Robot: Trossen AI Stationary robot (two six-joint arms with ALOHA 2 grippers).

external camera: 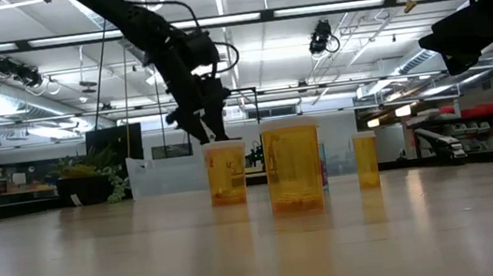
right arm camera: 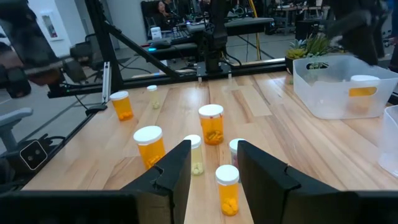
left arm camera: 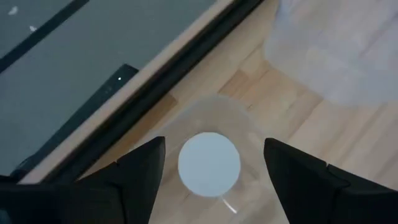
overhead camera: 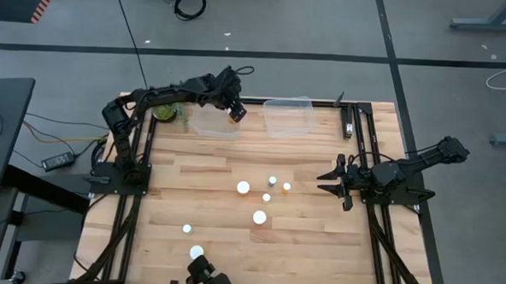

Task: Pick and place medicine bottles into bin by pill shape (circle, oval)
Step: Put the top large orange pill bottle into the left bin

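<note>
Starting at the desk's left side, the left end effector (overhead camera: 235, 112) hangs over the clear plastic bin (overhead camera: 215, 121) near the far edge, fingers spread wide, and a white-capped orange medicine bottle (left arm camera: 209, 164) sits directly under them inside that bin, apparently just let go; the right wrist view shows it resting in the bin apart from the fingers. Beside that bin, toward the far-left corner, stands a small green potted plant (overhead camera: 163, 114), which is not part of the sorting. Further right along the far edge, the second clear plastic bin (overhead camera: 289, 116) looks empty from above, so by my reading only one bottle is sorted and the other shape has not been started. About seven bottles are left: five clustered mid-desk (overhead camera: 265, 196) and two nearer the front-left edge (overhead camera: 192, 240). The cluster is tight, with small pale-capped bottles close to the bigger ones, so picking one without knocking a neighbour will likely need care. At the right edge the right end effector (overhead camera: 332, 182) waits, aimed at the cluster, fingers set narrowly apart and holding nothing.
</note>
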